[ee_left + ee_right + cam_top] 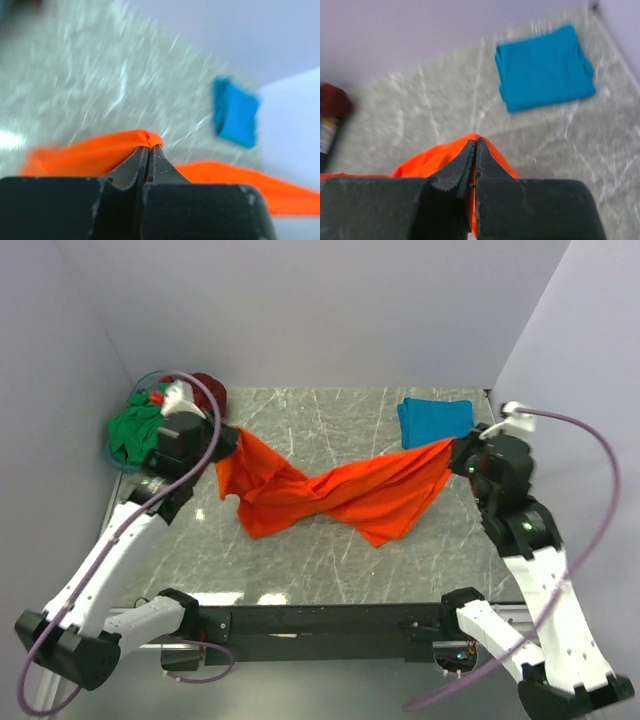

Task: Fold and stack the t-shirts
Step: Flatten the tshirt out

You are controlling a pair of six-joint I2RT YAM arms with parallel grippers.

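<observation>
Holding what, were the 2 grippers? asked Ana.

Both held the orange shirt, said Ben. The left gripper was clamped on 1 end of it over the table's far-left part. The right gripper was clamped on the other end over the table's far-right part.

Ana: Could you see the grip close up?

Ben: Yes. In each wrist view the 2 dark fingers were pressed together, with a pinch of orange cloth bunched at their tips. Both wrist views were blurred.

Ana: How did the shirt lie?

Ben: It was stretched across the middle of the table from 1 gripper to the other, twisted about halfway along. Both ends were raised at the grippers, the middle sagged, and loose folds spread toward the table's near edge. From above I could not tell whether those folds touched the table.

Ana: Where were the other 3 shirts?

Ben: The teal shirt lay folded in a neat rectangle at the table's far-right corner. In the overhead view its edge met the orange cloth, but I could not tell whether they touched. The green shirt sat crumpled at the table's far-left corner, partly hidden by the left arm. The dark red shirt was bunched just beside it, toward the table's far edge.
</observation>
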